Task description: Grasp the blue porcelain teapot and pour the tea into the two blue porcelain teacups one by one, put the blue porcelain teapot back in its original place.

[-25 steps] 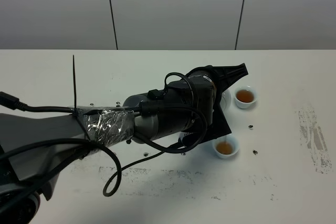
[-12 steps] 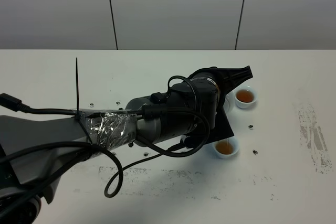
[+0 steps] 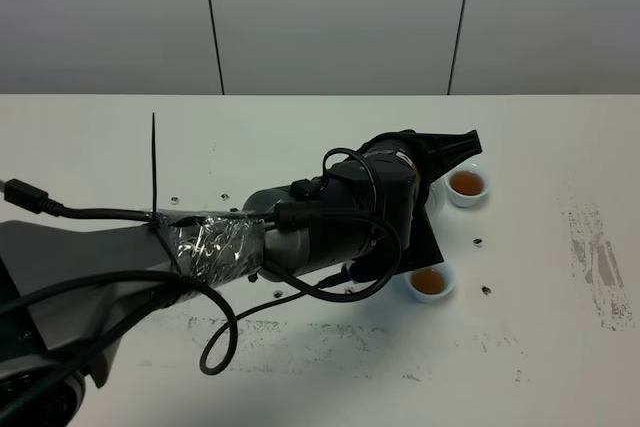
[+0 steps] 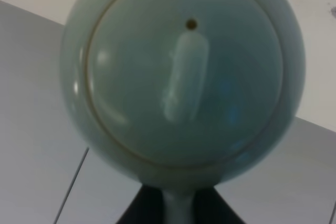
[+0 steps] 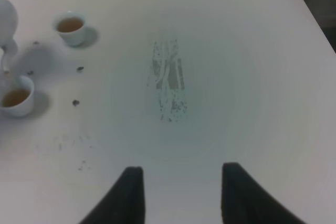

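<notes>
The left gripper [image 4: 178,205] is squeezed tight on the handle [image 4: 179,212] of the blue porcelain teapot [image 4: 184,87]. The pot fills about half of the left wrist view. Its round lid [image 4: 157,66] is on, with a tiny hole [image 4: 191,23] in it, so you cannot see what is inside the pot.

In the high view the big left arm [image 3: 300,232] reaches just right of the middle of the picture. It hides nearly all of the pot.

Two blue teacups stand on the white table [image 3: 540,147]. The far teacup [image 3: 467,184] is right of the middle, just beside the black gripper. The near teacup [image 3: 431,282] is lower in the picture, by the arm's lower edge. Each cup has brown tea in it. The cups stand apart, and the pot is to the left of them.

The right gripper [image 5: 181,195] is spread wide with nothing in it. It hangs over the table near a grey scuffed patch [image 5: 170,85].
</notes>
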{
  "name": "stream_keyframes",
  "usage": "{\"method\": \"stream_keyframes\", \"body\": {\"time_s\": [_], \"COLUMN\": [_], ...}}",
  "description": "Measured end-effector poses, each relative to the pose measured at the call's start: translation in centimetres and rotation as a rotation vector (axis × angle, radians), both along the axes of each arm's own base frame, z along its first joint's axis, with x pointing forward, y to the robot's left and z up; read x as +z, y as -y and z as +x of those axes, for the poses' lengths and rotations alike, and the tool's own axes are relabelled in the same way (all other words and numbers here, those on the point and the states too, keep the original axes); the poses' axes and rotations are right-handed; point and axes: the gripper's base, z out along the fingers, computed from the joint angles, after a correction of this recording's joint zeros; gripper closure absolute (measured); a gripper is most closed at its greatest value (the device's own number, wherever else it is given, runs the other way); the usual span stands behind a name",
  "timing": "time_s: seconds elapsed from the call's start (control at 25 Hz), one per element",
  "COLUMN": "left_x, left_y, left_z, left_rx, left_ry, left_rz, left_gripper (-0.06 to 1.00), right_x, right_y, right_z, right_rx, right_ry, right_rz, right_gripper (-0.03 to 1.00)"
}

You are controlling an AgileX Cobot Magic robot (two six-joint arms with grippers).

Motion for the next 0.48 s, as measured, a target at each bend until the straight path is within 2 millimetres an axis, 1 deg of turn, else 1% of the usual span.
{"method": "stream_keyframes", "body": {"time_s": [0.48], "left_x": [0.01], "left_y": [0.16], "left_z": [-0.06], "left_rx": [-0.013], "left_ry": [-0.001], "left_rz": [-0.007], "left_gripper": [0.83], "right_x": [0.0], "right_y": [0.0], "right_z": [0.0], "right_rx": [0.0], "right_ry": [0.0], "right_rz": [0.0], "right_gripper": [0.61]}}
